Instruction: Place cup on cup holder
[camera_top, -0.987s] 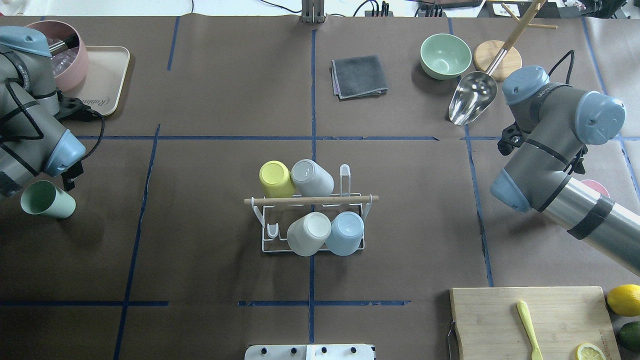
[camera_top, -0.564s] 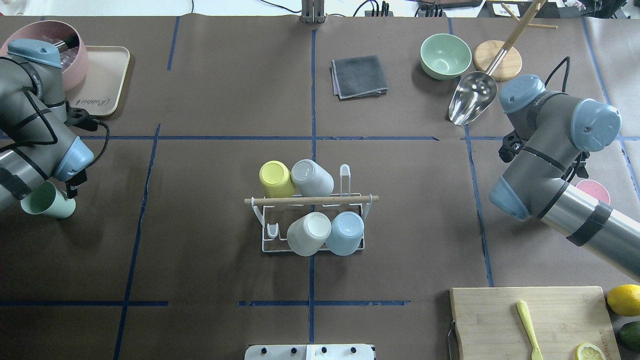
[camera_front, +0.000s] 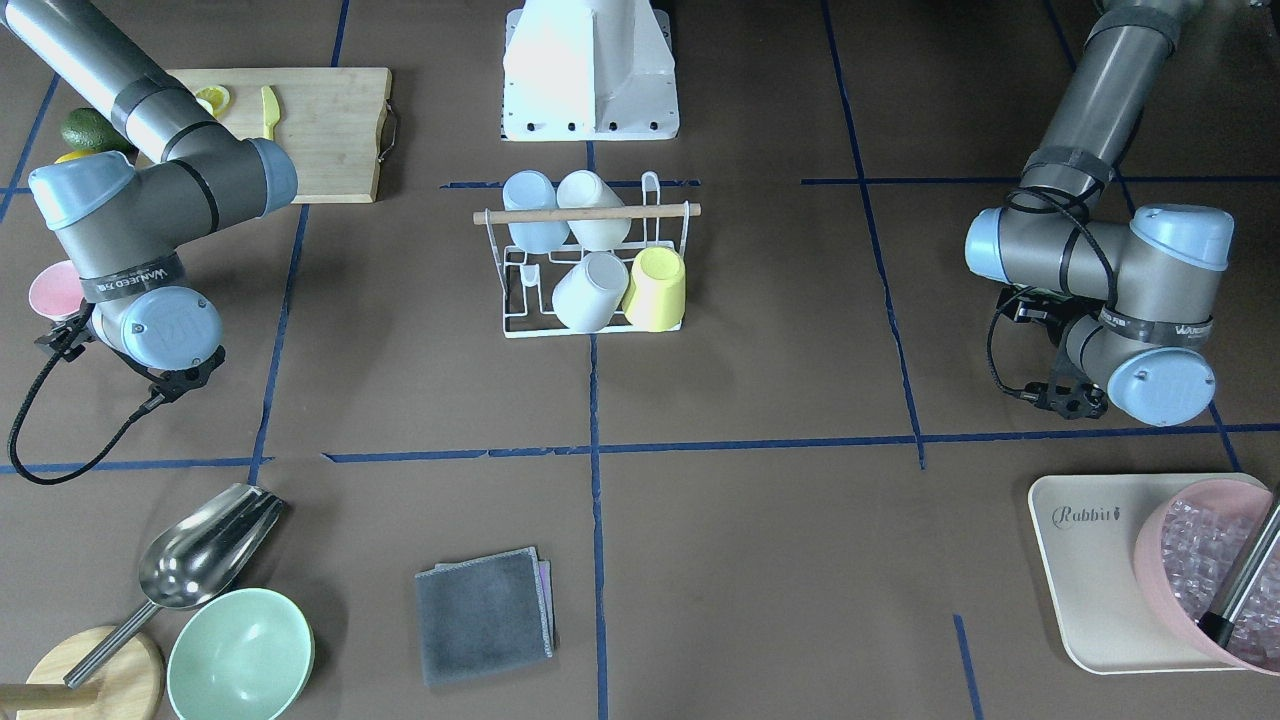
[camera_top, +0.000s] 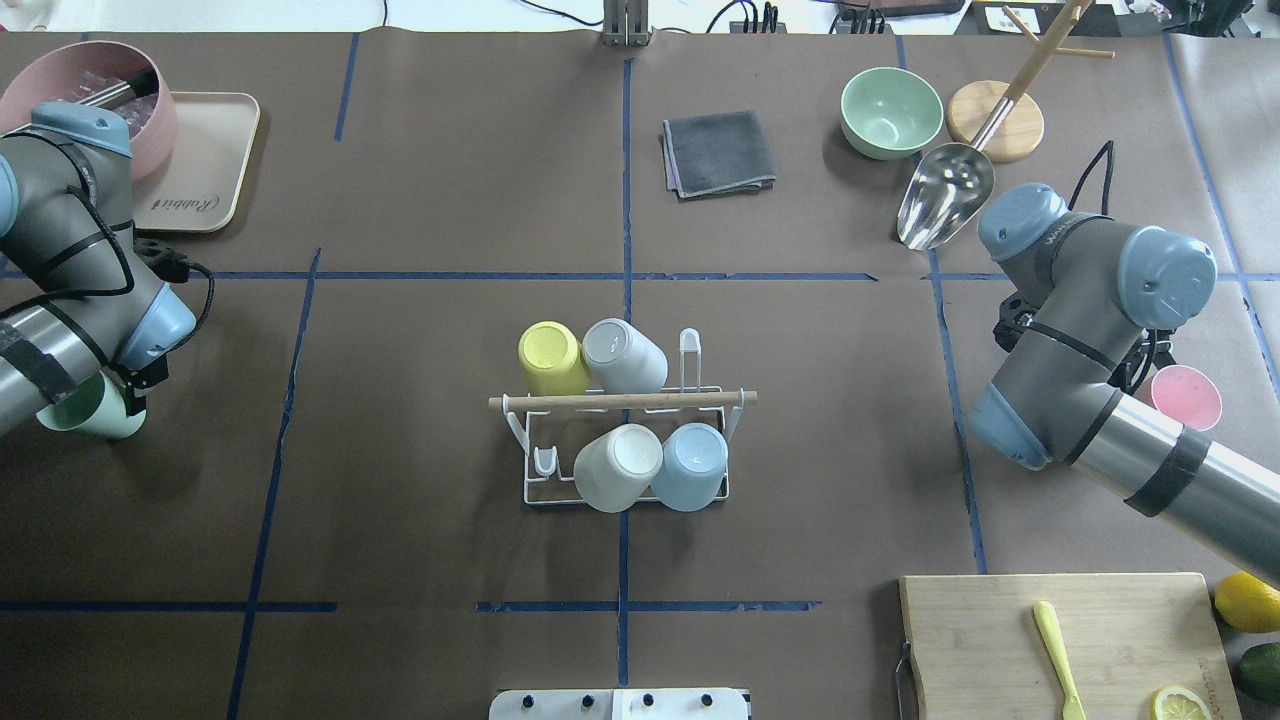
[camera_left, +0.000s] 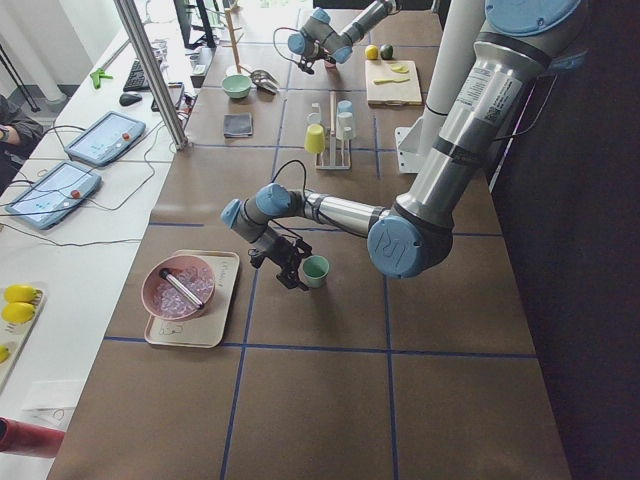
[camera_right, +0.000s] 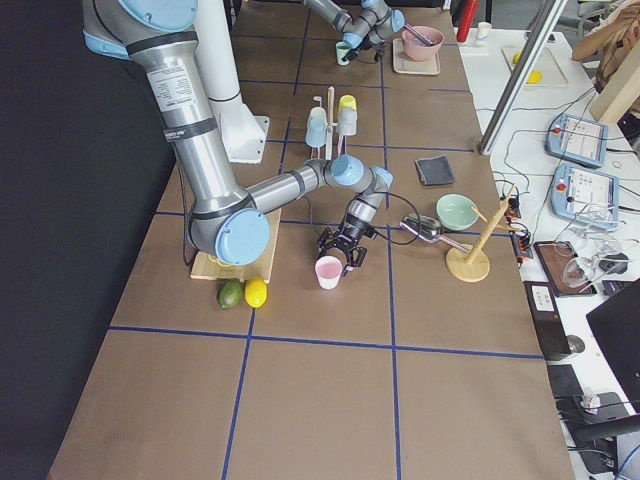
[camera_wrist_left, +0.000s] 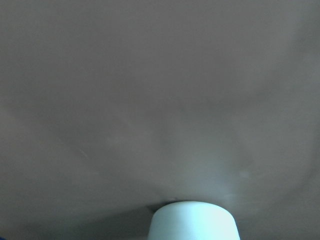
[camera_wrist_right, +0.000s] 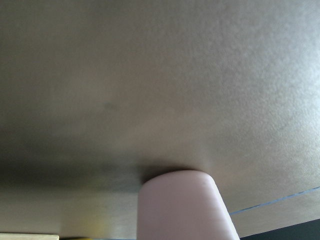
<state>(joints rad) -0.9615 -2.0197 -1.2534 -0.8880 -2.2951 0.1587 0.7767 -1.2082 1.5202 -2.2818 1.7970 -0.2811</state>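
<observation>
The white wire cup holder (camera_top: 540, 488) with a wooden rod handle stands mid-table and carries yellow, grey, white and blue cups; it also shows in the front view (camera_front: 520, 322). A green cup (camera_top: 88, 412) sits at the far left, half under my left arm. My left gripper (camera_left: 292, 268) is right beside the green cup (camera_left: 316, 270). A pink cup (camera_top: 1186, 397) stands at the far right, with my right gripper (camera_right: 340, 250) just above the pink cup (camera_right: 328, 272). Each wrist view shows only a cup's bottom edge, no fingers. Both grippers are open.
A beige tray (camera_top: 205, 165) with a pink ice bowl (camera_top: 70, 70) is back left. A grey cloth (camera_top: 717, 152), green bowl (camera_top: 890, 110), metal scoop (camera_top: 945, 205) and wooden stand (camera_top: 995, 120) are at the back. A cutting board (camera_top: 1060, 640) with lemons is front right.
Both arms have swung inward and nearer. My left arm now covers more of the green cup. My right arm has moved off the pink cup, which shows more.
</observation>
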